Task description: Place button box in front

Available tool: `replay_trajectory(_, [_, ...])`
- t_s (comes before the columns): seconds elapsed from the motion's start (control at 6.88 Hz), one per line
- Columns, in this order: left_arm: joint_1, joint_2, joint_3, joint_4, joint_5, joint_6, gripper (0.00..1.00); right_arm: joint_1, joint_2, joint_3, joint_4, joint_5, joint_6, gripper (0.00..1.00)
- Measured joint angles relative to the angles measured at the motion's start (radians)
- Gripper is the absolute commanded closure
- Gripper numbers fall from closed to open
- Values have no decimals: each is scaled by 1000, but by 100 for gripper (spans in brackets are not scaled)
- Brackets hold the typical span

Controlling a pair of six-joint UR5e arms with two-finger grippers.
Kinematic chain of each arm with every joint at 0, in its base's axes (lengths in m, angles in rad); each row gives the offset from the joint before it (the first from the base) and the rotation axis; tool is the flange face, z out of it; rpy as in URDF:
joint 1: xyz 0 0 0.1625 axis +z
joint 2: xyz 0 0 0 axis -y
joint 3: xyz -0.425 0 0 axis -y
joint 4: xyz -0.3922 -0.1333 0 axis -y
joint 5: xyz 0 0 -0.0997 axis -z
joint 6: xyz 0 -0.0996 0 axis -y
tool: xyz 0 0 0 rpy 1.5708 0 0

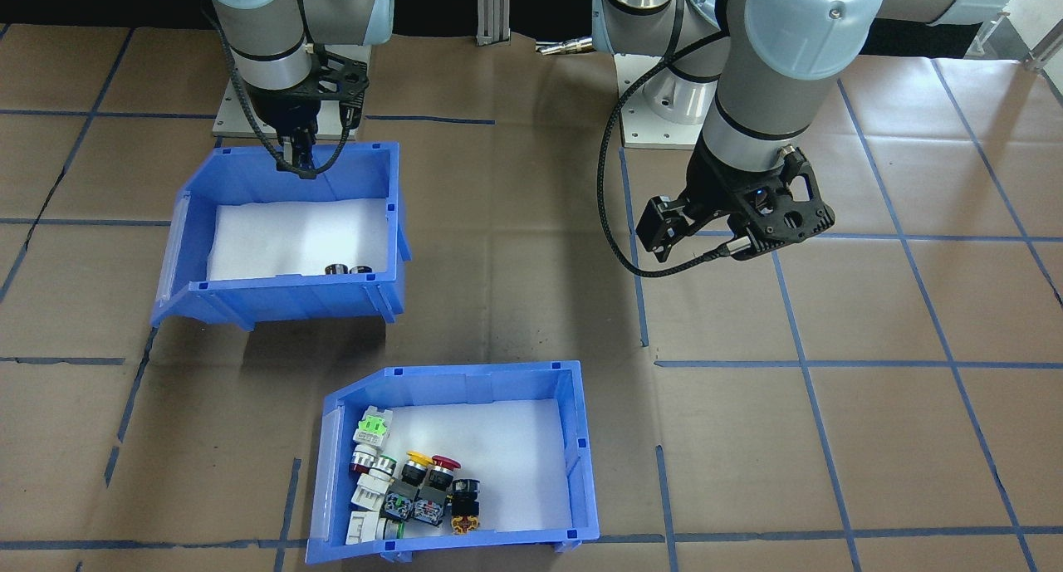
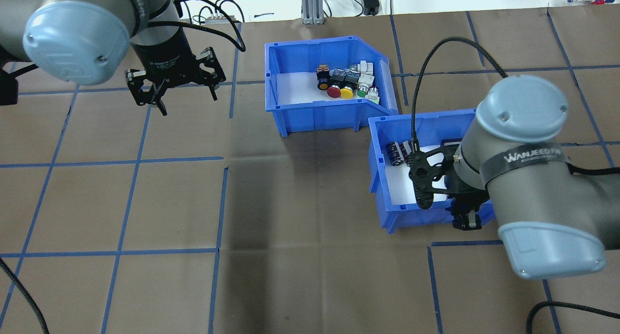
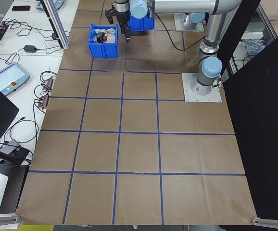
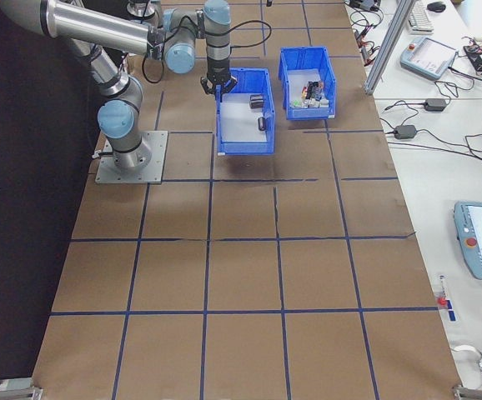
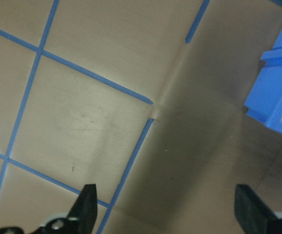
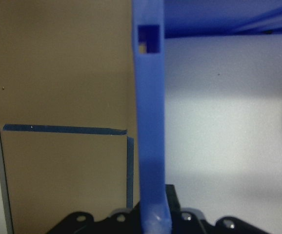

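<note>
The button box (image 2: 329, 89) sits at the table's far side, at about three o'clock from the open, empty left gripper (image 2: 186, 91), while the right gripper (image 2: 462, 213) clamps the other bin's (image 2: 416, 179) near wall.

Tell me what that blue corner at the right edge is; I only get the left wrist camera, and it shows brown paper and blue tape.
Observer: Most likely a corner of the button box, a blue bin holding coloured push-buttons.
Operator: Is it the only bin?
Observer: No, a second blue bin stands nearer the robot, with a few dark cylinders inside.
Operator: And the other arm?
Observer: The right gripper is clamped on that second bin's wall.
</note>
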Motion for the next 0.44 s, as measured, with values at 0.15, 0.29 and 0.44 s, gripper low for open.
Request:
replay_trajectory(0.15, [20, 39, -41, 1, -10, 133, 0, 72, 2, 21, -36, -2, 65, 99])
replay_trajectory(0.29, [39, 69, -60, 1, -34, 259, 0, 133, 6, 30, -51, -3, 123, 99])
replay_trajectory(0.44, [51, 103, -71, -2, -56, 356, 0, 189, 13, 36, -64, -3, 177, 99])
